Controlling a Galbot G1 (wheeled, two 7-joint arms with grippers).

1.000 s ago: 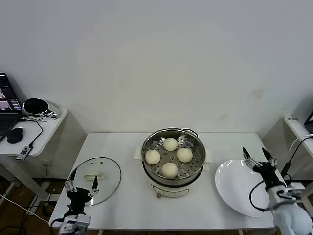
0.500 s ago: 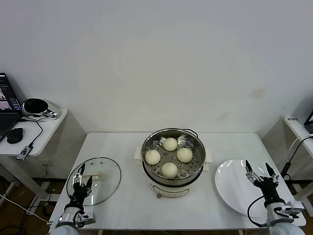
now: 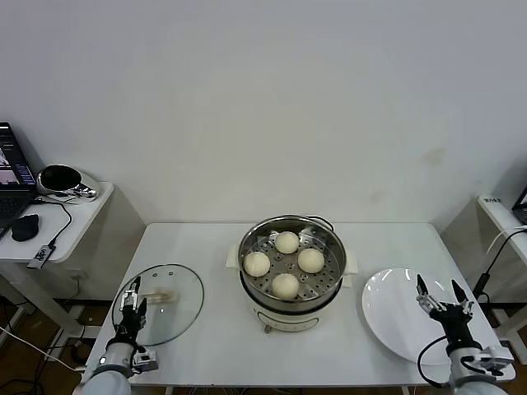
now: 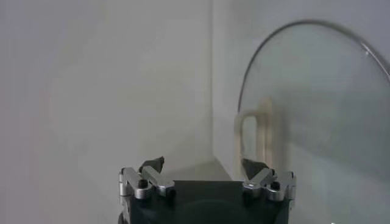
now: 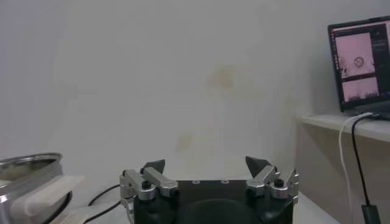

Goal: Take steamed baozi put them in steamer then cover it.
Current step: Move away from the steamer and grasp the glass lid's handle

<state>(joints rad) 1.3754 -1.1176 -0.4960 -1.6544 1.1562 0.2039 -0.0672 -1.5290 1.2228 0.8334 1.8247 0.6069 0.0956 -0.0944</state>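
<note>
Your left gripper (image 3: 132,302) sits at the lower left of the head view with its jaws spread wide and nothing between them, right at the near edge of the cover (image 3: 161,303). It is placed there, I judge, because the cover is the one piece left to move: it lies flat on the table (image 3: 206,346), handle up, left of the steamer (image 3: 291,271). In the left wrist view the handle (image 4: 255,131) stands just ahead of the open fingers (image 4: 152,165), off to the right rather than between them.

All four baozi (image 3: 286,242) already rest on the perforated tray in the steamer at centre frame, so loading looks done.

Your right gripper (image 3: 443,299), also open and empty, hovers at the lower right over the right side of the bare plate (image 3: 387,317), clear of the pot so the cover can come across.
</note>
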